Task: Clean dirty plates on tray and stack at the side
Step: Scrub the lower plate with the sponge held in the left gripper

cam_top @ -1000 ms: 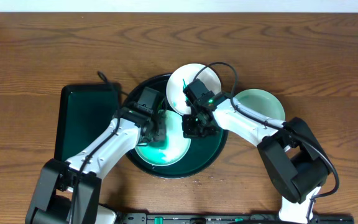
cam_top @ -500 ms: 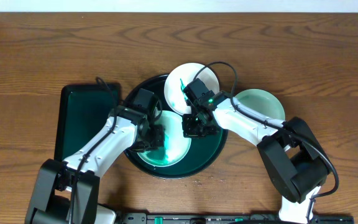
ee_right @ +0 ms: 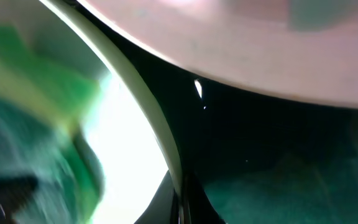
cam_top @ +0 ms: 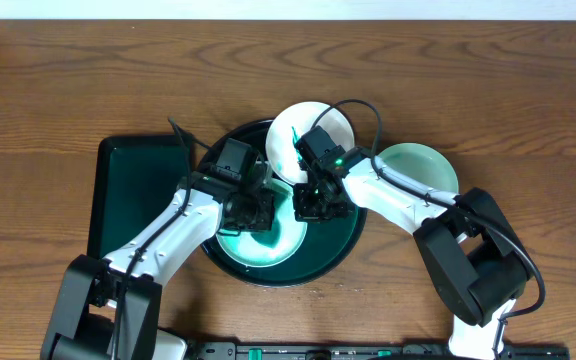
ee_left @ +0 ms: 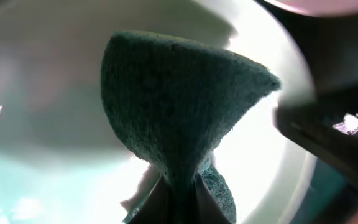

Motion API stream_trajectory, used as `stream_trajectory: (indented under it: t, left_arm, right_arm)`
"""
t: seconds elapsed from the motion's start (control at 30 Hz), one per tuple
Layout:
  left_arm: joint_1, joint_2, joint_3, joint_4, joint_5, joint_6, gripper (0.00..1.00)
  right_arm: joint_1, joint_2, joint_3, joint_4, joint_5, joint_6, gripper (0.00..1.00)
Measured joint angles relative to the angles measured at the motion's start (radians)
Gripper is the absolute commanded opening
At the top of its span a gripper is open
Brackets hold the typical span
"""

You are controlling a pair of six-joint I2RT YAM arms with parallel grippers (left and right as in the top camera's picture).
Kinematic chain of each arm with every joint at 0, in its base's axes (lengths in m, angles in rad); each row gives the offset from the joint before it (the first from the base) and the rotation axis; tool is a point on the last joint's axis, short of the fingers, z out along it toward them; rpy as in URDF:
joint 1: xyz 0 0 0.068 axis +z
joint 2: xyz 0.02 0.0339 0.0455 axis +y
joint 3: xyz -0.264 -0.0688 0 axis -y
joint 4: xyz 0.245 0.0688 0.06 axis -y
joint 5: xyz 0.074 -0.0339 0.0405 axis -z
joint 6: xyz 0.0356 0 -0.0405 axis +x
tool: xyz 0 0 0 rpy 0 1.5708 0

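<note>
Three plates [cam_top: 303,120] [cam_top: 423,165] [cam_top: 280,242], one round tray [cam_top: 340,248], one rectangular tray [cam_top: 133,195], one sponge [ee_left: 179,106], two grippers [cam_top: 253,210] [cam_top: 318,200]

From overhead, the left gripper [cam_top: 252,208] covers the middle of the lower plate [cam_top: 280,243] in the tray [cam_top: 280,282]. The right gripper [cam_top: 318,201] hides that plate's right rim, so its grip cannot be read. The right arm [cam_top: 398,200] crosses part of the upper plate [cam_top: 318,118] and of the plate on the table [cam_top: 423,165]. In the left wrist view the sponge [ee_left: 179,106] runs off the bottom edge, against white glare. The right wrist view is smeared, with a green blur at left.
</note>
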Motion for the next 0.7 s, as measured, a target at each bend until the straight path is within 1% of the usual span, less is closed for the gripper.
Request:
stream_trajectory:
  t: [0.1,0.23,0.3,0.37,0.43,0.5,0.7]
  left_arm:
    - [-0.003,0.0,0.0,-0.003,-0.122,-0.023,0.07]
    - [-0.008,0.0,0.003,-0.05,-0.28,-0.109,0.07]
    - [-0.01,0.0,0.005,-0.089,-0.325,-0.154,0.07]
    - [-0.01,0.0,0.008,-0.121,-0.339,-0.184,0.07]
    - [-0.009,0.0,0.012,-0.149,-0.325,-0.205,0.07]
    - [-0.006,0.0,0.014,-0.168,-0.271,-0.213,0.07]
    - [0.008,0.0,0.011,-0.172,0.021,-0.178,0.07]
  right_arm:
    - [0.0,0.001,0.0,-0.002,-0.006,0.0,0.01]
    - [0.0,0.001,0.0,-0.004,-0.01,0.0,0.01]
    - [0.0,0.001,0.0,-0.003,-0.01,0.0,0.01]
    - [0.0,0.001,0.0,-0.003,-0.01,0.0,0.01]
    - [0.0,0.001,0.0,-0.003,-0.01,0.0,0.01]
    - [-0.002,0.001,0.0,-0.001,-0.008,0.0,0.01]
    - [-0.01,0.002,0.001,-0.001,-0.008,-0.001,0.01]
